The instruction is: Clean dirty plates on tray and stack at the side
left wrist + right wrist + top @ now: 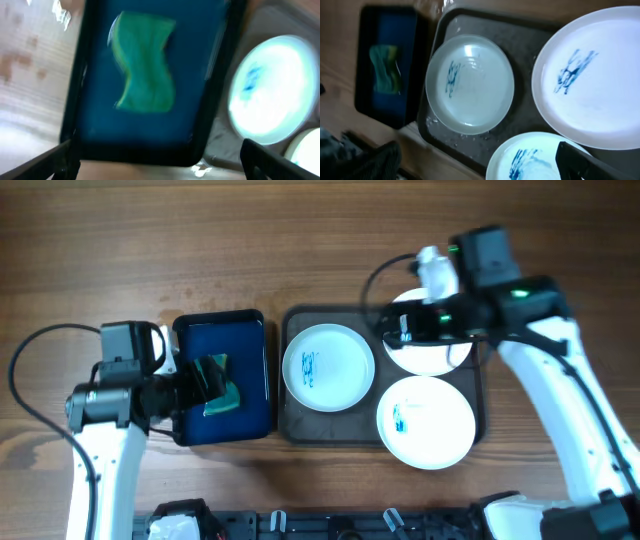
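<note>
Tray: grey, on the wooden counter, carrying all three plates.
Left plate: at the tray's left end, smeared blue.
Front plate: at the tray's front right corner, smeared blue, reaching over the rim.
Back plate: at the tray's back right corner, partly under the right arm.
Right fingers: spread wide, empty, above the tray's right side.
Left fingers: spread wide, empty, over the green sponge in the blue tray just left of the tray.
</note>
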Available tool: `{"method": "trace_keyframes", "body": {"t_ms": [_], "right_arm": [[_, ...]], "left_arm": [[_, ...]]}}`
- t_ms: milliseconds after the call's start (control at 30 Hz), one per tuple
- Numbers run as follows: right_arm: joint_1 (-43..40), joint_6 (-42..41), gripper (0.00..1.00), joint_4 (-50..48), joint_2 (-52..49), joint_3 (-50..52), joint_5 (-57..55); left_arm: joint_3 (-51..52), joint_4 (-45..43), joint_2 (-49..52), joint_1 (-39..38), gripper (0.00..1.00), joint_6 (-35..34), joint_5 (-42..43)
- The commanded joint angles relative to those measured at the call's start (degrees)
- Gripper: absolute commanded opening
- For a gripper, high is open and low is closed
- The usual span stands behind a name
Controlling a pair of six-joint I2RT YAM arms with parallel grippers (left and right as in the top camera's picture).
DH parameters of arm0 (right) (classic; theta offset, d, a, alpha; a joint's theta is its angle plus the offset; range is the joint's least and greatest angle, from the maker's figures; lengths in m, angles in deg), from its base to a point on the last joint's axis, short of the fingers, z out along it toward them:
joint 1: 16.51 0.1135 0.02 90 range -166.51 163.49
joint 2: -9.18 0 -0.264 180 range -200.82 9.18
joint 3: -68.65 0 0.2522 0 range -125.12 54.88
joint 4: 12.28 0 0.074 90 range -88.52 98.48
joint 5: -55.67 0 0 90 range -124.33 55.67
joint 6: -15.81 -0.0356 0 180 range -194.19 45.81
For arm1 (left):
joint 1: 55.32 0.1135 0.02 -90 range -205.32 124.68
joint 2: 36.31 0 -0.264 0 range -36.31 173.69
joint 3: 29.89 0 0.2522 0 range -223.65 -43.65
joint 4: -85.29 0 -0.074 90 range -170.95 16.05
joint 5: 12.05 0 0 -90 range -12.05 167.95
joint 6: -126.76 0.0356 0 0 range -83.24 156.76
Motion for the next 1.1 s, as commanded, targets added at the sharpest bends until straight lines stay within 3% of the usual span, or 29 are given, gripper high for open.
{"method": "trace_keyframes", "body": {"t_ms": [0, 167, 333, 533, 767, 1000, 1067], "right_arm": [[7.6, 1.1, 1.0, 0.4, -0.5, -1.9, -8.6], [13.2, -4.0, 1.0, 0.4, -0.6, -1.9, -6.8], [13.4, -4.7, 1.0, -0.8, -0.6, -1.9, -5.9], [13.4, -4.5, 1.0, -2.3, -0.6, -1.9, -7.4], [13.4, -4.6, 1.0, -2.4, -0.6, -1.9, -7.4], [13.4, -4.5, 1.0, -3.0, -0.6, -1.9, -8.5], [13.4, -4.7, 1.0, -3.0, -0.6, -1.9, -8.7]], "left_arm": [[-2.5, 3.5, 6.4, 0.2, 1.0, -3.3, -3.4], [-10.8, 6.0, 13.0, 0.2, 1.0, -1.2, -4.1], [-18.2, 7.0, 15.7, 0.2, 1.0, 6.6, -1.9], [-18.4, 4.8, 17.5, 0.2, 1.0, 20.2, 16.4], [-18.4, 0.7, 17.5, 0.2, 1.0, 19.0, 18.7], [-18.4, 2.4, 17.8, 0.2, 0.99, 17.6, 17.5], [-18.4, 3.7, 18.9, 0.2, 0.88, 14.2, 12.7]]}}
